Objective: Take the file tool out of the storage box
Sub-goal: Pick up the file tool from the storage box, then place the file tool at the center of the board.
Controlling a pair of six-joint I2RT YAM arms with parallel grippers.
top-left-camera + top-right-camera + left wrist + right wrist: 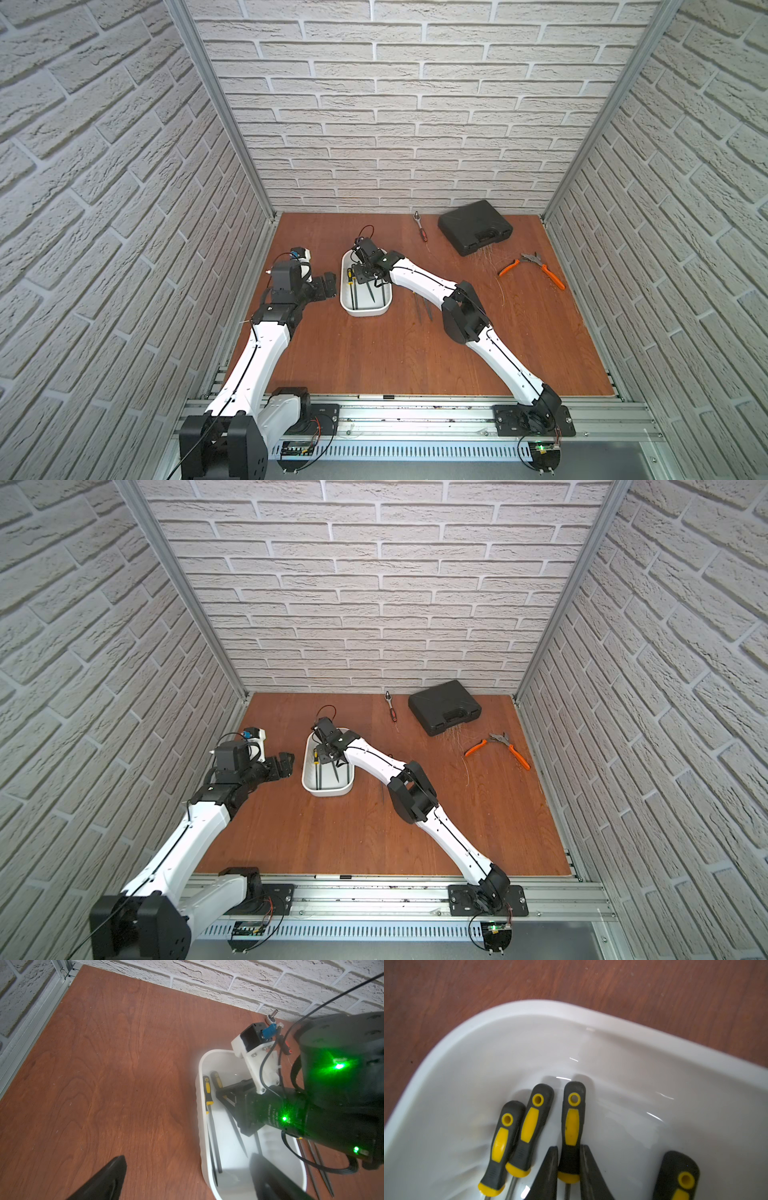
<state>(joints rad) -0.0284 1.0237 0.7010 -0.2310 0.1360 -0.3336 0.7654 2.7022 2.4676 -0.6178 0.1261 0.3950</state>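
Note:
The white storage box (365, 311) (328, 789) (199, 1126) (542, 1006) sits left of the table's middle and holds several file tools with black-and-yellow handles. My right gripper (368, 274) (328, 754) (569, 1148) reaches down into the box. Its two fingers press on both sides of one file tool's (572, 1126) handle, just above the yellow collar. Other files (529, 1126) (207, 1093) lie beside it on the box floor. My left gripper (330, 284) (286, 764) (188, 1158) hovers open at the box's left side, holding nothing.
Thin dark files (424, 307) (320, 1167) lie on the wooden table right of the box, under my right arm. A black moulded case (475, 227), orange-handled pliers (534, 266) and a small ratchet tool (419, 226) lie at the back right. Brick walls enclose the table.

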